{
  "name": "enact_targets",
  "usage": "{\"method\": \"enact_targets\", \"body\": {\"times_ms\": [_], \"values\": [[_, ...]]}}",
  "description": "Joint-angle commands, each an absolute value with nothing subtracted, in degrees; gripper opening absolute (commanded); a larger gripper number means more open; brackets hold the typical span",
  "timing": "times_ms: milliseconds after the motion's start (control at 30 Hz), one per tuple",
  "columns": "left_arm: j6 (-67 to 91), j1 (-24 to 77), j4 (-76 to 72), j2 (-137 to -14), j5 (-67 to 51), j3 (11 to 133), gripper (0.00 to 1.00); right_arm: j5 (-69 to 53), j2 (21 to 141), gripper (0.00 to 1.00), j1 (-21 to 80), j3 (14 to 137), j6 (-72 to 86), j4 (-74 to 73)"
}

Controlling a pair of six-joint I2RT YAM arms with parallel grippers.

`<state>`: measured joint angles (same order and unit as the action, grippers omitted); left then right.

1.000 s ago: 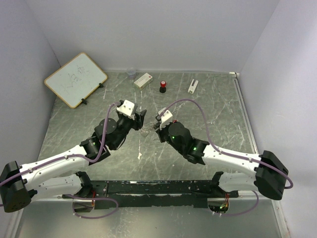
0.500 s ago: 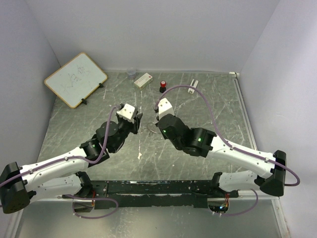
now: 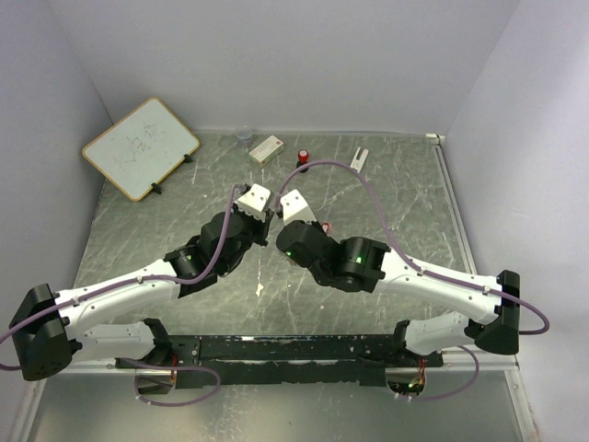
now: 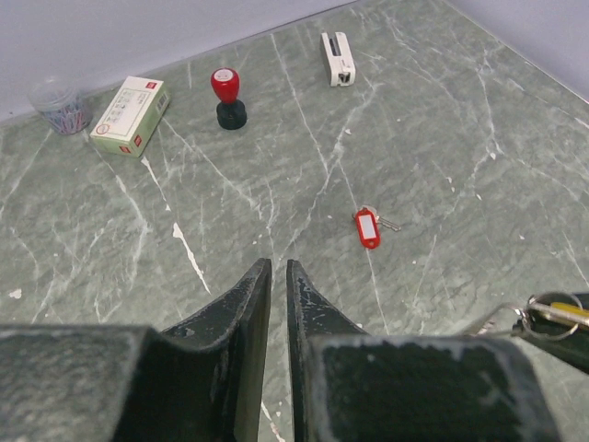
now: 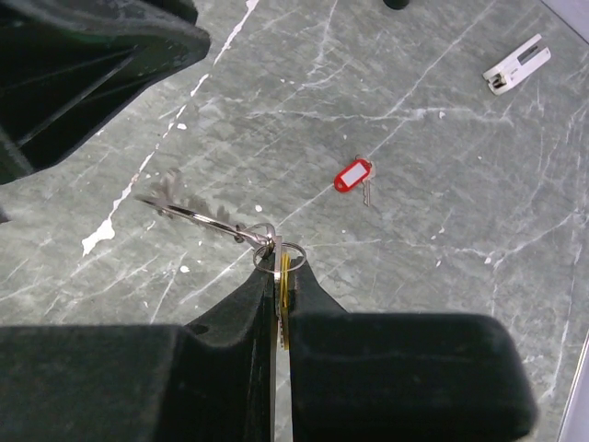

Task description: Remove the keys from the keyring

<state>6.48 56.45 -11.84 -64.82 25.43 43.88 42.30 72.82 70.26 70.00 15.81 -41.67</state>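
Observation:
My right gripper [image 5: 279, 262] is shut on the yellowish-tan headed key [image 5: 285, 285] and a silver key, held flat between the fingers above the table. The thin silver keyring [image 5: 281, 256] sticks out at the fingertips, and a longer silver ring piece [image 5: 189, 214] hangs off to its left. The ring and yellow key also show at the right edge of the left wrist view [image 4: 552, 308]. My left gripper [image 4: 273, 267] is shut and empty, close beside the right one [image 3: 279, 219]. The red-headed key [image 5: 352, 175] lies loose on the table [image 4: 366, 227].
At the back stand a whiteboard [image 3: 140, 147], a small clear cup [image 4: 60, 95], a white-green box [image 4: 131, 114], a red-topped black knob [image 4: 227, 97] and a small white block [image 4: 338, 58]. Walls close in the left, back and right sides.
The right gripper has risen with the keyring and keys. The left gripper has come down and now sits close beside it.

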Motion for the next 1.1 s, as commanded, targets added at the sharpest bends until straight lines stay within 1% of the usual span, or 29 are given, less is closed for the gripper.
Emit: {"method": "enact_targets", "body": {"times_ms": [0,33,167,333,433,500,733,900,1067], "values": [[7.09,56.38,-17.13,-61.18,21.04,40.48,0.26,42.95,70.18,0.0,70.68,69.93,14.86,-38.68],[6.78,56.34,-17.88,-60.62,19.9,39.95,0.26,42.27,69.91,0.0,70.69,70.31,14.59,-38.6],[5.83,56.39,-19.65,-59.6,14.89,38.56,0.16,39.21,68.7,0.0,70.94,71.31,13.4,-38.01],[3.61,56.34,-20.59,-60.48,5.31,38.65,0.07,37.36,67.17,0.0,71.1,71.96,12.64,-38.17],[2.46,56.38,-22.23,-61.02,-1.01,38.35,0.07,38.57,67.3,0.0,71.08,72.2,12.83,-38.82],[2.35,56.34,-23.91,-61.32,-2.94,37.88,0.07,38.75,67.45,0.0,71.15,72.16,12.92,-38.78],[2.55,56.34,-25.03,-62.53,-5.14,37.97,0.07,39.02,67.81,0.0,71.34,71.51,12.53,-37.58],[1.56,56.35,-25.91,-61.05,-6.07,36.57,0.13,40.68,68.09,0.0,71.4,71.5,12.69,-37.88],[0.78,56.34,-25.04,-58.4,-2.47,35.68,0.16,43.2,68.52,0.0,71.38,71.78,13.71,-39.25]]}}
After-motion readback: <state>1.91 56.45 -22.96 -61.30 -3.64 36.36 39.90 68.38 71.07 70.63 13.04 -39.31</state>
